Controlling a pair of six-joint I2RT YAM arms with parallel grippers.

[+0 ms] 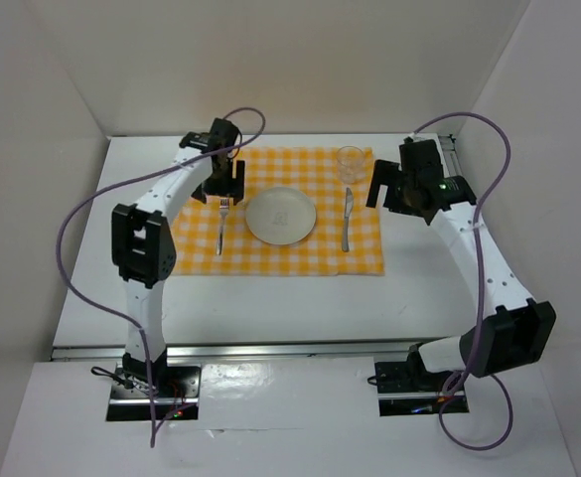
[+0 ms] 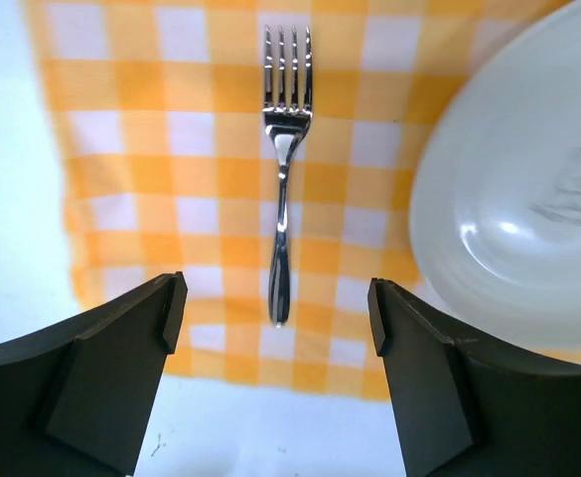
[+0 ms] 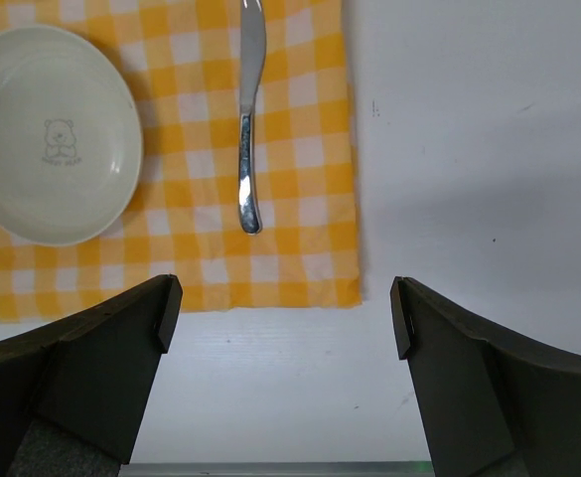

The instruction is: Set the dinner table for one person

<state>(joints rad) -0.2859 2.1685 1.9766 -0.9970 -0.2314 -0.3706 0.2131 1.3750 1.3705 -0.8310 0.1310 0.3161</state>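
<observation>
Already laid: one place setting on the dinner table (image 1: 270,308), both grippers empty.
Arm bases sit at the tabletop's near edge; a yellow-checked cloth (image 1: 310,260) lies toward the far edge, midway between left and right edges; on it a white plate (image 1: 281,216), fork (image 2: 282,169) left, knife (image 3: 249,119) right, glass (image 1: 350,164) beyond the knife; left gripper (image 2: 275,306) hovers above the fork, jaws spread; right gripper (image 3: 285,308), toward the far right corner, jaws spread too.

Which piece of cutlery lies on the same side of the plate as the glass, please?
The knife, right of the plate, with the glass just beyond its tip; the fork lies on the plate's left side.
</observation>
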